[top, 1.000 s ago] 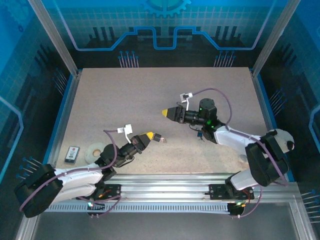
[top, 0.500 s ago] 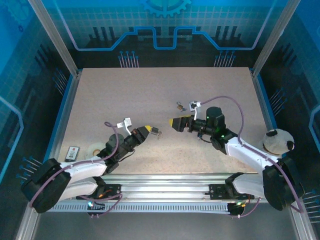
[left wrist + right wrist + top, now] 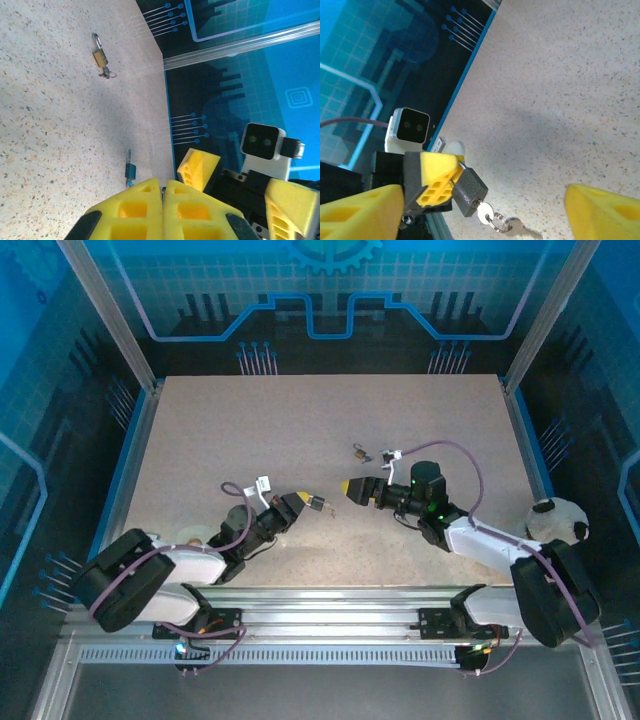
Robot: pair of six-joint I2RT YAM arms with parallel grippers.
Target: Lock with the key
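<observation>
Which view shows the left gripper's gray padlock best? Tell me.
Right wrist: the padlock is close and sharp, key in its keyhole. The top view shows it as a tiny dark speck; the left wrist, a thin edge-on sliver, likely it.

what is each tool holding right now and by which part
The left tool grips a dark grey padlock by its shackle end, with a key sticking out of its keyhole. The right tool is open and holds nothing.
</observation>
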